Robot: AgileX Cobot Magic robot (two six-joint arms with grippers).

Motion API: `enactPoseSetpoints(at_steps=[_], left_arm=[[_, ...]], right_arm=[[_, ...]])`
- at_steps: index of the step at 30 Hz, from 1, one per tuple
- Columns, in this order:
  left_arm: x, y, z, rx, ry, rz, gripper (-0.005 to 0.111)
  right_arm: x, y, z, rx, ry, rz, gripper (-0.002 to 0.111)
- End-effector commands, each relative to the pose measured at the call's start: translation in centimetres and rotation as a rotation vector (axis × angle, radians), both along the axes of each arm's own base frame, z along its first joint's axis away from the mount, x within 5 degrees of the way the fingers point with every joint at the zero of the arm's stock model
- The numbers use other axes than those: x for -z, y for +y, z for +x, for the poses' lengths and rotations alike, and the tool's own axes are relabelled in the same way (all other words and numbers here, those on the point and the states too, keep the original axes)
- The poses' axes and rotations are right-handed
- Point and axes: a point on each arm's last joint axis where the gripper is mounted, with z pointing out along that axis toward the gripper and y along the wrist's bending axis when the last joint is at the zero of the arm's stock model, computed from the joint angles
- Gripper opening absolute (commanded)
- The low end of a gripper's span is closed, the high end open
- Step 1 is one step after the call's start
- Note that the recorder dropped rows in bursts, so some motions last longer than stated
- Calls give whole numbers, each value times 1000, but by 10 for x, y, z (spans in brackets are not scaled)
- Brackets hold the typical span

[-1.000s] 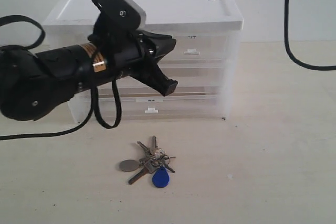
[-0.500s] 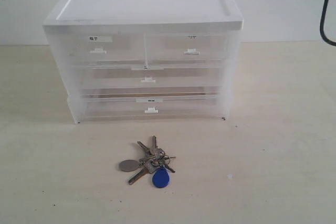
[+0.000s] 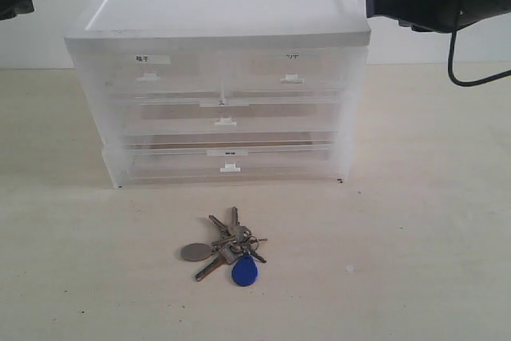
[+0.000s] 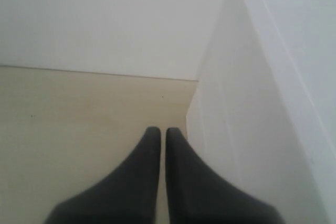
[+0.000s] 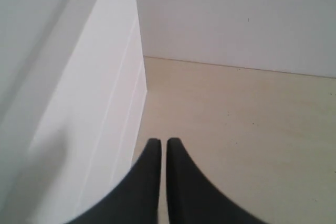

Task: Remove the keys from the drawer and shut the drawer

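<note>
Toward the far edge of the pale wooden table (image 3: 415, 237): translucent plastic cabinet (image 3: 215, 5), white-topped. Half-width translucent drawer (image 3: 289, 69), small white tab, flush. Near the front edge, lying flat: grey metal keys (image 3: 230, 247), blue teardrop fob. Raised beside the cabinet, pinched together, empty: left gripper (image 4: 163, 130), right gripper (image 5: 159, 141).

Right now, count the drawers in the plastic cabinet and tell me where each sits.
4. Top row: the left half-width drawer and the right half-width drawer. Below them the middle full-width drawer, then the bottom full-width drawer. None seems hidden.
</note>
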Motion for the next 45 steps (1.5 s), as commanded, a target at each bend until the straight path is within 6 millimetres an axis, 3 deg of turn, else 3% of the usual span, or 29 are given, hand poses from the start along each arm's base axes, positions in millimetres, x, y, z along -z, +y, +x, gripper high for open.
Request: enactPoseSetpoints(at_steps=[1,5,12,20,26,34,45], left_arm=[[16,-11,12,37,47,-7,5],[26,-28,17,76,59,-3,5],[26,-53,14,146,63,2,5],[31,-66,10,198,119,-19,5],[31,-70,6,242,142,-35,5],[33,-73,-3,272,190,-70,5],[30,-66,-52,247,150,-72,5]], right_arm=[[-12,0,6,-5,-59,25,0],[-14,3,6,-1,-41,55,0],[-8,27,-2,-85,-2,17,0],[3,43,-9,-130,84,1,0],[0,67,-31,-226,77,-23,0],[-7,58,-53,-222,63,-8,0],[-7,57,-54,-228,69,-19,0]])
